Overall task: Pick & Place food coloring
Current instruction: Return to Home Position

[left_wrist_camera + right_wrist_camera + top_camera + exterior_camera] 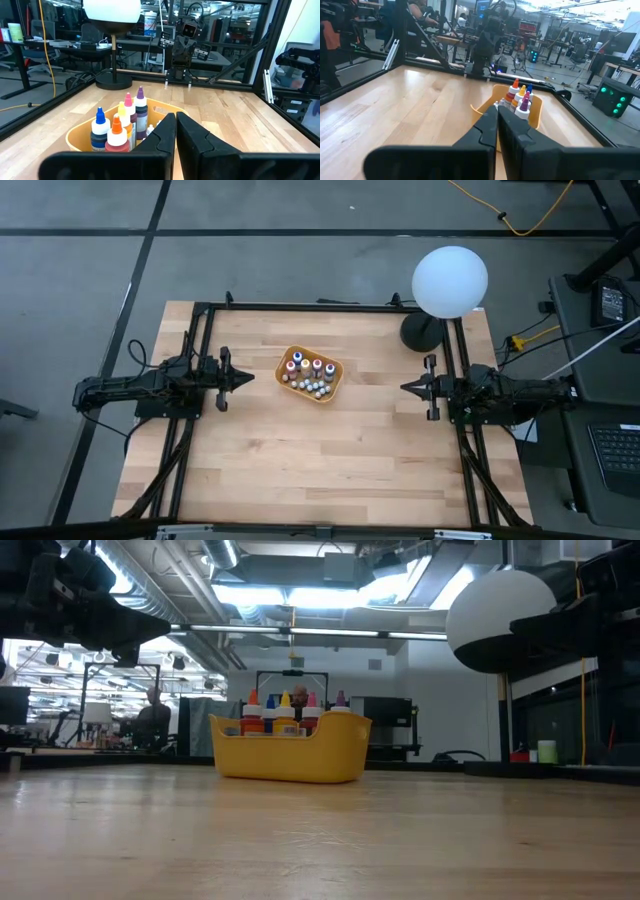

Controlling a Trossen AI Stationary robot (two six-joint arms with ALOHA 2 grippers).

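- Wooden table carries the yellow bin near its middle, with the food coloring bottles standing upright inside.
- The left gripper and right gripper flank the bin, well apart from it, fingers pressed together on nothing.
- Risk seems slight (a low arm sweep could knock the bin and topple the bottles).
- In the low view the bin wall hides the bottle bodies, and from above the smallest bottles are too crowded to count.

- bench: pale wooden planks, smooth, with a faint sheen;
- yellow bin mid-bench: smooth plastic, softly glossy;
- food coloring bottles: plastic, with shiny coloured caps;
- left gripper and right gripper: dark matt plastic;
- frame along the bench edges: black matt metal;
- globe at a bench corner: white, matt, smooth
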